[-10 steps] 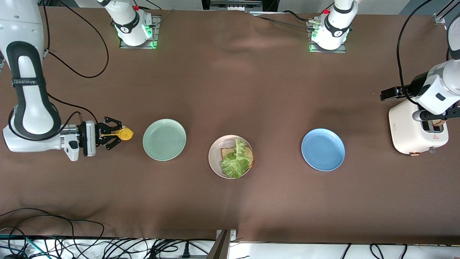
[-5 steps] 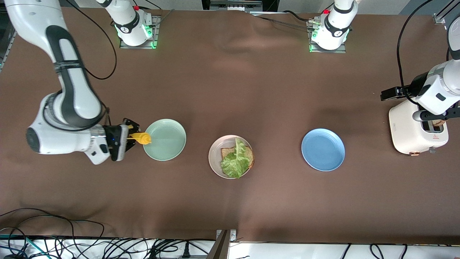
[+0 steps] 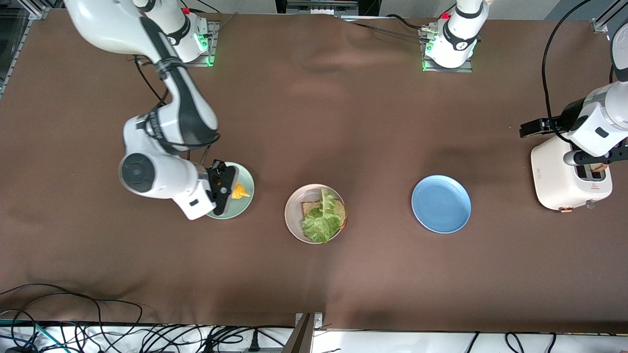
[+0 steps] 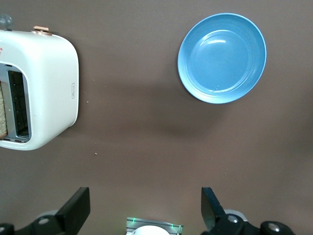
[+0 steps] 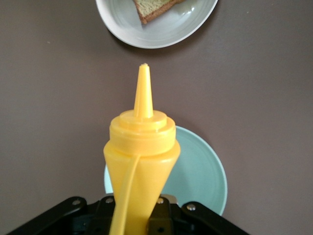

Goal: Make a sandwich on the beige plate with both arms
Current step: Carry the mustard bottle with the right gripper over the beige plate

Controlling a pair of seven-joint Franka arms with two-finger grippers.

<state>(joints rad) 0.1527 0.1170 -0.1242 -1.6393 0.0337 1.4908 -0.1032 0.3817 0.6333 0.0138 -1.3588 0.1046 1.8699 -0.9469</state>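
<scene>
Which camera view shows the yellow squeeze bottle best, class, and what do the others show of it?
The right wrist view: the yellow squeeze bottle fills it, nozzle and cap clear, held in the right gripper above the mint green plate. The front view shows it small and partly hidden. The left wrist view shows none of it.

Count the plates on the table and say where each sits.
3. The beige plate lies mid-table; the mint green plate toward the right arm's end, partly under the right gripper; the blue plate toward the left arm's end.
</scene>
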